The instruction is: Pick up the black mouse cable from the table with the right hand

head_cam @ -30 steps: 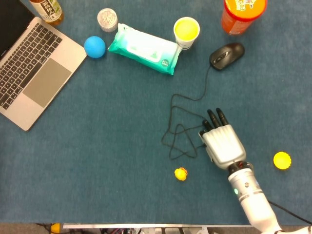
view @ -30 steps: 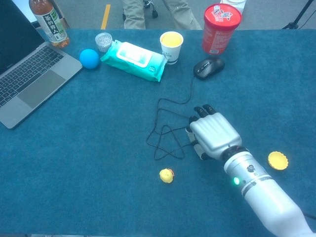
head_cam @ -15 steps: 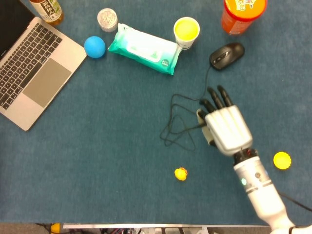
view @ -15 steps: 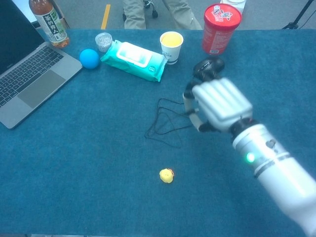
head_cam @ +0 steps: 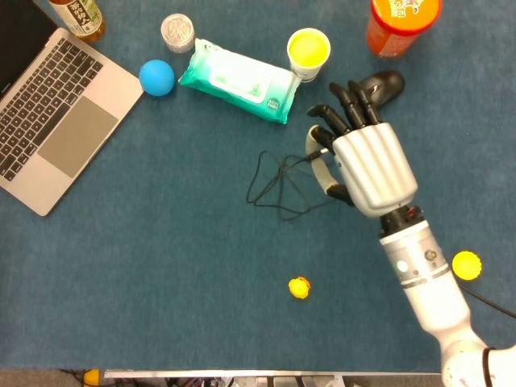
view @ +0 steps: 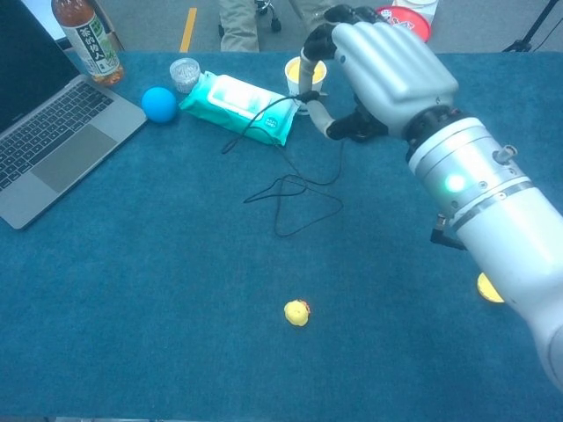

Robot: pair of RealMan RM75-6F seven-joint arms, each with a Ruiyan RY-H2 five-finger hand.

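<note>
My right hand (head_cam: 367,161) (view: 378,66) is raised above the table, fingers curled around the black mouse cable (head_cam: 278,181) (view: 290,189). The thin cable hangs from the hand in loose loops, with part of it still lying on the blue cloth. Part of the black mouse (head_cam: 387,81) is covered by my fingers in the head view, and it is hidden behind the hand in the chest view. My left hand is not seen in either view.
A teal wipes pack (head_cam: 238,81), yellow cup (head_cam: 309,50), orange-red canister (head_cam: 399,24), blue ball (head_cam: 156,77) and small jar (head_cam: 177,32) line the far side. A laptop (head_cam: 48,113) sits at the left. A small yellow duck (head_cam: 299,288) and yellow cap (head_cam: 466,264) lie nearer.
My right hand has risen from the table and moved toward the far side, carrying the cable up with it. The cable's loops have been dragged along and pulled tighter.
</note>
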